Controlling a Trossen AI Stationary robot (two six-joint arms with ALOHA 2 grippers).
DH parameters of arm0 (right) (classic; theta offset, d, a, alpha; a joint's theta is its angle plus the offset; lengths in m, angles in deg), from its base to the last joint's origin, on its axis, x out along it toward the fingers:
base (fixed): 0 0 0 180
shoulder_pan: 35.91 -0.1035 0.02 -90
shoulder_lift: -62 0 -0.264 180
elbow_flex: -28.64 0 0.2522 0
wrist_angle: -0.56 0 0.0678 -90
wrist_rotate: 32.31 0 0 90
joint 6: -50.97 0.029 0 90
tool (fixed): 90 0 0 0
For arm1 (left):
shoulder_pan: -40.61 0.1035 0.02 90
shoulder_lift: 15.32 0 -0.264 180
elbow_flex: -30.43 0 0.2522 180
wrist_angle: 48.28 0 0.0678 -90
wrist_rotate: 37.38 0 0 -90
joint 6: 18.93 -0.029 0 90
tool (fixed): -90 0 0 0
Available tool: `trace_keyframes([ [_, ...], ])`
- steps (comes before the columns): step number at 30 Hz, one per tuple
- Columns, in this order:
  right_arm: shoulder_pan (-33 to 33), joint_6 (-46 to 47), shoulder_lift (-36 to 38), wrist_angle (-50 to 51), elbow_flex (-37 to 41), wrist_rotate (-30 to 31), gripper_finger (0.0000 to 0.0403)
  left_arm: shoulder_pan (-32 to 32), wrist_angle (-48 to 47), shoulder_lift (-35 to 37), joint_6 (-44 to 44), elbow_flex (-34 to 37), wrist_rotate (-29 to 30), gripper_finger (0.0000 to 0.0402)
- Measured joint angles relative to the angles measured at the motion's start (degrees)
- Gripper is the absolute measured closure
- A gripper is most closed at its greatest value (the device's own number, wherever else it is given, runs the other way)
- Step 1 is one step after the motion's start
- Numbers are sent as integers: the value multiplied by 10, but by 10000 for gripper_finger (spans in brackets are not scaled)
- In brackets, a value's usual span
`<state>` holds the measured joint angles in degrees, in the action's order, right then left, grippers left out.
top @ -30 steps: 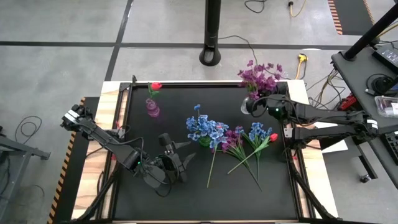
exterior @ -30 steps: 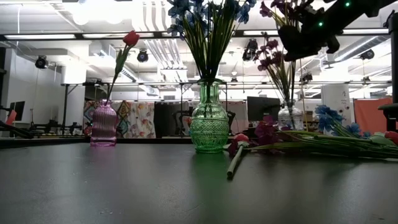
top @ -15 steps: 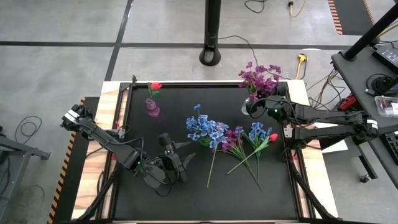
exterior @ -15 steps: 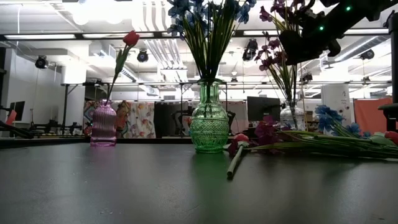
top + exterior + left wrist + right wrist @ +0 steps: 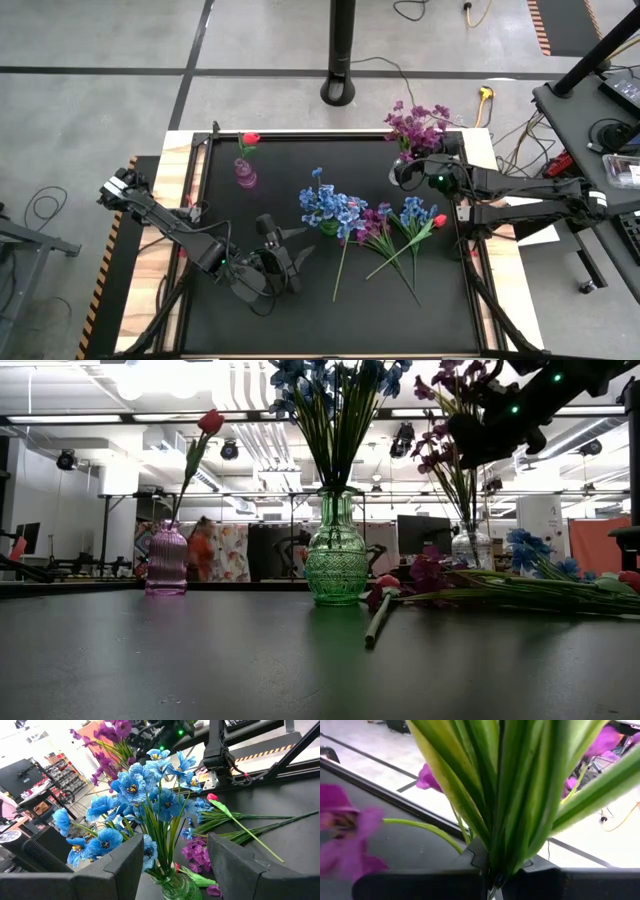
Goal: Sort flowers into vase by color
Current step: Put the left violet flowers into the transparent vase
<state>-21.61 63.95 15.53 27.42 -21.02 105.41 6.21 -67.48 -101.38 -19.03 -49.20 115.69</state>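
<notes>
Overhead, table-level and both wrist cameras share the flowers (image 5: 330, 207).

From above, we lose the clear vase (image 5: 399, 172) under the right gripper (image 5: 407, 170) but not the purple spray (image 5: 418, 124) it pinches. At table level, the blue blooms (image 5: 335, 374) run off the top edge, and the right arm (image 5: 520, 405) is cut by the corner. On the right wrist camera, purple blossoms (image 5: 342, 827) smear into blur. Behind the pink vase (image 5: 166, 561), a far-off person (image 5: 201, 548) is too small to make out.
</notes>
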Motion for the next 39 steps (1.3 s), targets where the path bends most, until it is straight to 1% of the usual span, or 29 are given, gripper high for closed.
trace_keyframes([
  [14,0,5,-80,-22,0,4,390,0,0,0,0,0,0,200],
  [23,0,5,-88,-18,0,3,389,0,0,0,0,0,0,200],
  [25,0,4,-87,-17,0,3,383,0,0,0,0,0,0,200],
  [27,0,5,-87,-14,0,2,366,0,0,0,0,0,0,200],
  [29,0,5,-87,-13,0,1,340,0,0,0,0,0,0,200],
  [35,0,5,-82,-5,0,0,243,0,0,0,1,0,0,200],
  [39,0,6,-73,25,-8,-3,190,0,-2,0,6,0,0,200],
])
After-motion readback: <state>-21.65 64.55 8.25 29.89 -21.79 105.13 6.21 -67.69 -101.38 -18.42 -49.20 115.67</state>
